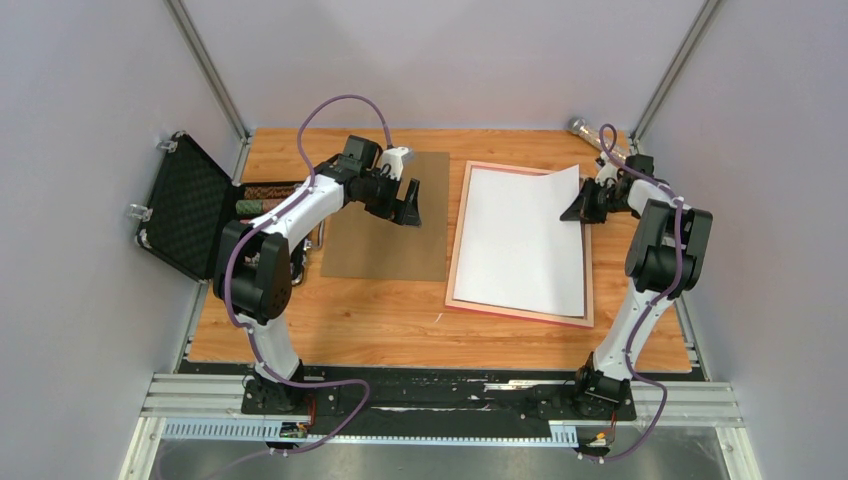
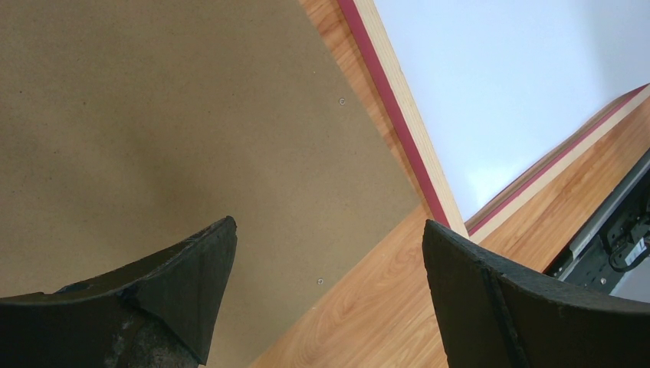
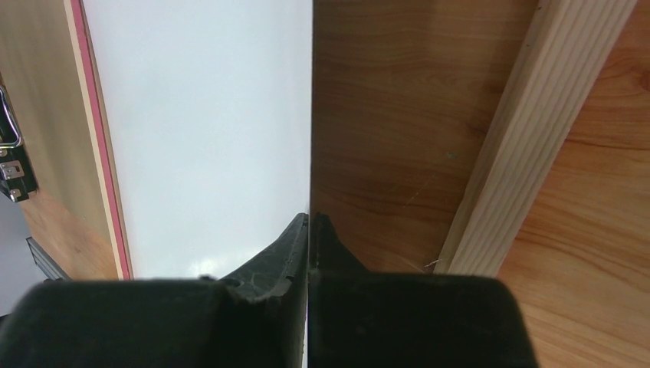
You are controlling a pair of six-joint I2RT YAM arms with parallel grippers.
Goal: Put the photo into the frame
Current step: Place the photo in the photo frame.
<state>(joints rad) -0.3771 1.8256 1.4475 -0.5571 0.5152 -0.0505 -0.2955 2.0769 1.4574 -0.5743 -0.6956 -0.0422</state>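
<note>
At the near edge of the tabletop [image 1: 380,320] both arm bases are bolted to a rail. The frame [image 1: 455,270] lies flat right of centre, with its pale back up and only a thin pink edge showing. The photo [image 1: 520,240] lies on it with its white side up, so its picture is hidden. It covers nearly the whole opening. At the near right corner it is hard to tell whether the sheet sits inside the rails or on top of them.

Left of the frame and just beside it lies a brown board [image 1: 385,235]. The left pincer [image 1: 408,208] hovers over the board's far right part with its jaws wide apart and nothing between them.

The right pincer [image 1: 580,207] is clamped on the photo's right edge near the far corner, which is lifted off the frame. In the right wrist view the sheet runs edge-on between the fingers [image 3: 268,257], and bare tabletop shows beneath it up to the frame's rail.

An open black case [image 1: 190,205] stands at the far left. Its contents are partly hidden by the left arm and hard to make out. A shiny cylinder [image 1: 590,130] lies in the far right corner, partly crossed by a cable.
</note>
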